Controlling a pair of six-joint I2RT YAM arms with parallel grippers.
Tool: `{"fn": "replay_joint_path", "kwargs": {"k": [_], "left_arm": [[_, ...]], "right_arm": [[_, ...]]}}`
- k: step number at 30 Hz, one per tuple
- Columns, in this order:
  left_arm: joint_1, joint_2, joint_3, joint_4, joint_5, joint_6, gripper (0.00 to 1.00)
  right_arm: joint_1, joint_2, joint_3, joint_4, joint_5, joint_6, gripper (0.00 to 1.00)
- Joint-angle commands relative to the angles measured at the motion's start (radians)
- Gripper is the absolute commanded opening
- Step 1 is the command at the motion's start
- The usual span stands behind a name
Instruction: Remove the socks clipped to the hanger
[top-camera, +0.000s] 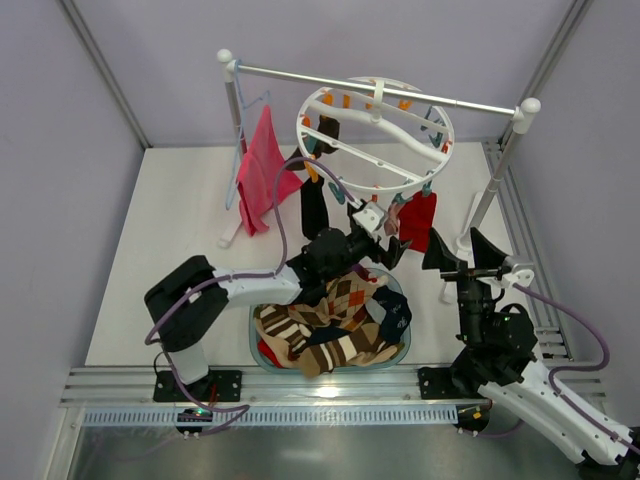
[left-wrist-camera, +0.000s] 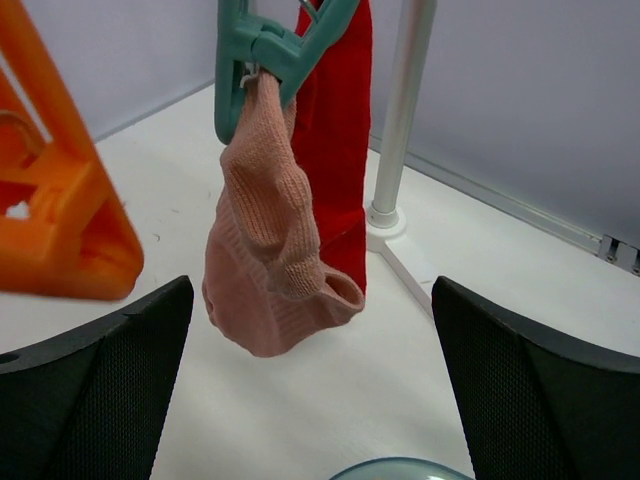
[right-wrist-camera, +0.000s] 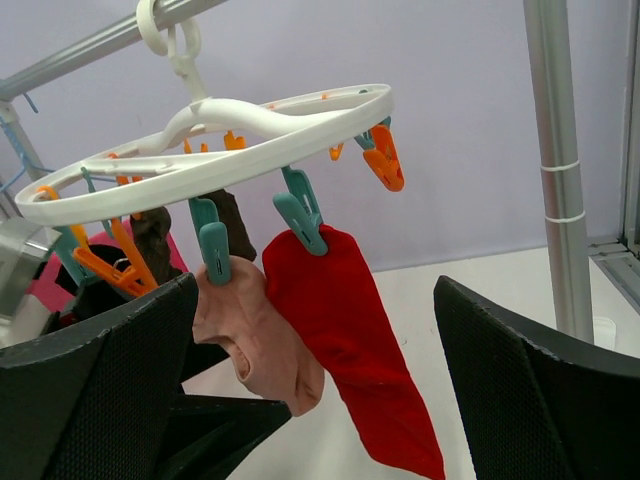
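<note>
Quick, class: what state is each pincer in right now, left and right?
Left pincer: open, holding nothing; the pink sock hangs clipped ahead of it.
Right pincer: open, holding nothing.

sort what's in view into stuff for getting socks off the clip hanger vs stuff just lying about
For the job: white round plastic clip hanger; red fabric sock; peach knit sock; black sock; clear bowl of loose patterned socks, likely drop spot.
Lying about: pink cloth; thin light-blue wire hanger; metal rail with white posts.
</note>
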Motion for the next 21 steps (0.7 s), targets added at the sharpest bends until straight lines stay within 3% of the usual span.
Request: {"fn": "replay_joint_path", "kwargs": {"k": [1,3,7,15,18,20,21], "left_arm": [[0.007,0.038,0.045,0.161,-0.083,-0.004,1.00],[0.007,0.058,0.052,0.183,-0.105,0.004,1.00],[0.007,0.094,0.060,0.237,-0.160,0.016,0.79],[0.007,0.119,0.037,0.349,-0.186,0.039,0.57],[0.007,0.124,0.034,0.370,-0.188,0.041,0.29],[0.005,0.115,0.017,0.388,-0.179,0.036,0.19],[0.005,0.114,0.009,0.390,-0.179,0.035,0.19]], "right_arm": [[-0.004,-0.038,-0.003,0.005,-0.031,0.033,1.00],[-0.004,-0.047,-0.005,-0.004,-0.043,0.037,1.00],[-0.004,-0.050,-0.007,-0.004,-0.051,0.034,1.00],[-0.004,-0.014,0.000,0.004,-0.074,0.030,1.00],[-0.004,-0.004,0.001,0.007,-0.076,0.028,1.00],[-0.004,-0.001,0.003,0.005,-0.079,0.028,0.99],[-0.005,-0.001,0.003,0.007,-0.082,0.027,0.99]]}}
